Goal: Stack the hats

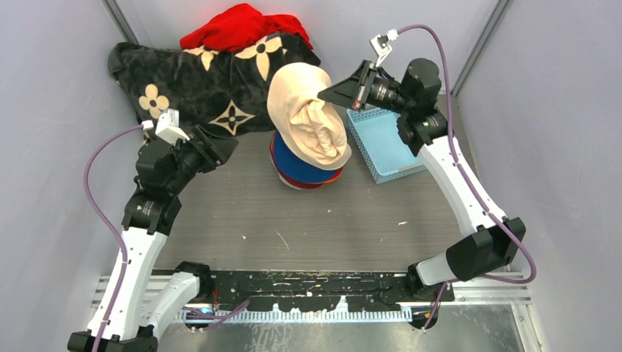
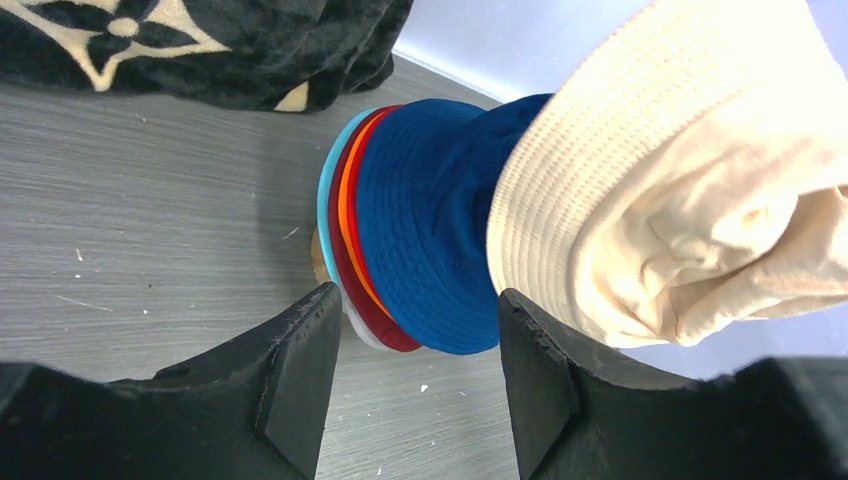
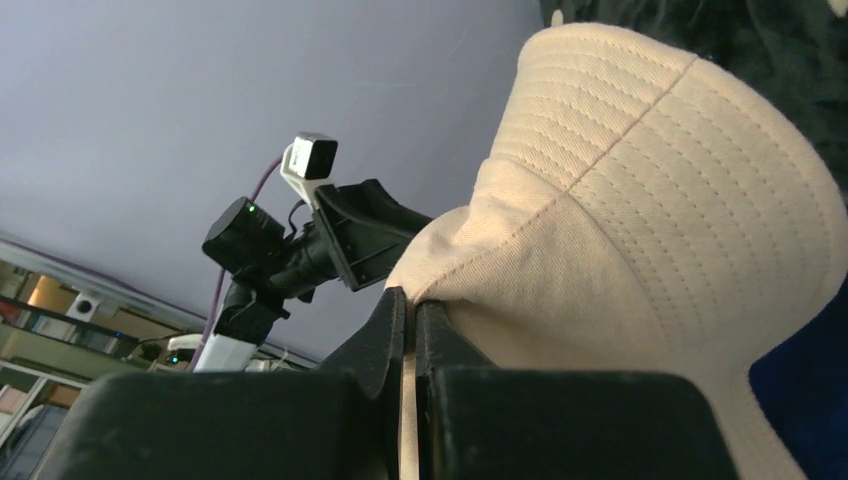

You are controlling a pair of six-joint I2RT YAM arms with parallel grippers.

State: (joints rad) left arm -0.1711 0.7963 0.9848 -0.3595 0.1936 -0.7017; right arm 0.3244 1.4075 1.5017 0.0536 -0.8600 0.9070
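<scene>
Down at the bottom of the top view sit the two arm bases, with the grey table [image 1: 308, 227] stretching away from them. Centre-left, the left gripper [image 1: 216, 147] hovers high over the table, its fingers [image 2: 300, 350] spread apart with nothing between them, pointing at the stack [image 1: 304, 174] in the middle of the frame. The left wrist view shows that stack side-on: teal, maroon, orange and red brims layered together, with the blue hat [image 2: 430, 230] on the outside. Above it hangs the cream hat [image 1: 308, 117], crumpled and tilted, its lower edge overlapping the blue one; whether the two touch cannot be told. The right gripper [image 1: 324, 94] reaches in from the upper right, its jaws pinched tight on the cream hat's fabric. Just right of the stack sits a blue basket [image 1: 381, 147]. Farther back, upper left, the black blanket [image 1: 198, 88] lies bunched, with a red cloth [image 1: 235, 29] heaped behind it against the wall.
</scene>
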